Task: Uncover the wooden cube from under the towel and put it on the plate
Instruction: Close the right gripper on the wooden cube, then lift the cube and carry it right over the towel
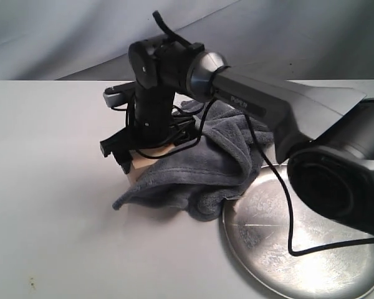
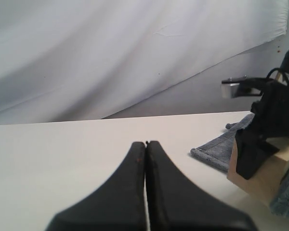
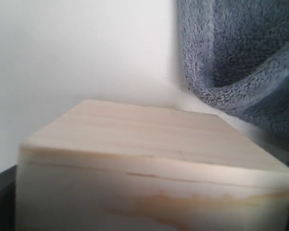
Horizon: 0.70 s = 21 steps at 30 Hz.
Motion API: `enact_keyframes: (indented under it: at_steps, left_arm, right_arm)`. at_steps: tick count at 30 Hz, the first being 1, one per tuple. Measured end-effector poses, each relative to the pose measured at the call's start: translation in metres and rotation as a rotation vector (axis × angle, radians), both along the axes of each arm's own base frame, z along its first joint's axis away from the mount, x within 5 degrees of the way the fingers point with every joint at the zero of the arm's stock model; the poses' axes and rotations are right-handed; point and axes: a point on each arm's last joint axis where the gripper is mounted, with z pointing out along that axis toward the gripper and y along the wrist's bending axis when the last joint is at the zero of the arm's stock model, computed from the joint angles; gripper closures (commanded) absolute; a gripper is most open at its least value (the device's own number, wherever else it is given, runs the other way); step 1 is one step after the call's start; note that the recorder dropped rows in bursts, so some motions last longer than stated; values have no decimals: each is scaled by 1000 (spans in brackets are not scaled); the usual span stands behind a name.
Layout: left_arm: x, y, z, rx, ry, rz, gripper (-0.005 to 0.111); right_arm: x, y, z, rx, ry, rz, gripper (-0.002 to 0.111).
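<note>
The pale wooden cube [image 1: 137,167] sits at the left edge of the grey-blue towel [image 1: 199,162], which is pulled back and bunched to its right. My right gripper [image 1: 136,157] reaches across from the right and straddles the cube, shut on its sides. In the right wrist view the cube [image 3: 144,144] fills the lower half of the frame, a dark finger [image 3: 0,197] lies against its edge, and the towel [image 3: 241,57] hangs behind. The silver plate [image 1: 299,249] lies at the front right. My left gripper [image 2: 146,143] is shut and empty, well above the table, left of the cube [image 2: 265,178].
The right arm's cable [image 1: 287,205] loops over the plate. A towel corner [image 2: 214,151] lies flat beside the cube. A grey cloth backdrop [image 1: 81,31] hangs behind the white table [image 1: 50,218].
</note>
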Motion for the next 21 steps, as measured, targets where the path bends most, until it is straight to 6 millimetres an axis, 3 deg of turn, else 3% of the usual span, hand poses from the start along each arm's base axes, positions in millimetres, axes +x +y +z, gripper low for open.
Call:
enact_keyframes:
  at_steps: [13, 17, 21]
  left_arm:
    - [0, 0, 0, 0, 0, 0, 107]
    - [0, 0, 0, 0, 0, 0, 107]
    - [0, 0, 0, 0, 0, 0, 107]
  right_arm:
    - [-30, -6, 106, 192, -92, 28, 108]
    - [-35, -10, 122, 220, -106, 31, 108]
    - [-35, -9, 126, 233, -118, 34, 108]
